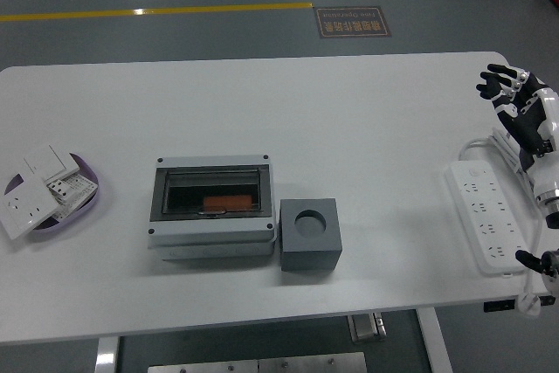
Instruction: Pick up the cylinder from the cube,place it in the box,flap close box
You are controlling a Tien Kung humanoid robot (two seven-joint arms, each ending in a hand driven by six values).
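A grey box (212, 206) with a dark see-through flap lies shut at the table's middle. Through the flap an orange cylinder (225, 203) shows inside it. Right of the box stands a dark grey cube (308, 234) with an empty round hole in its top. My right hand (509, 89) hovers at the table's far right edge, fingers spread, holding nothing, far from box and cube. The left arm does not show.
A white power strip (485, 216) with its cable lies at the right edge under my right arm. A purple dish (94, 191) with several white switch plates sits at the left edge.
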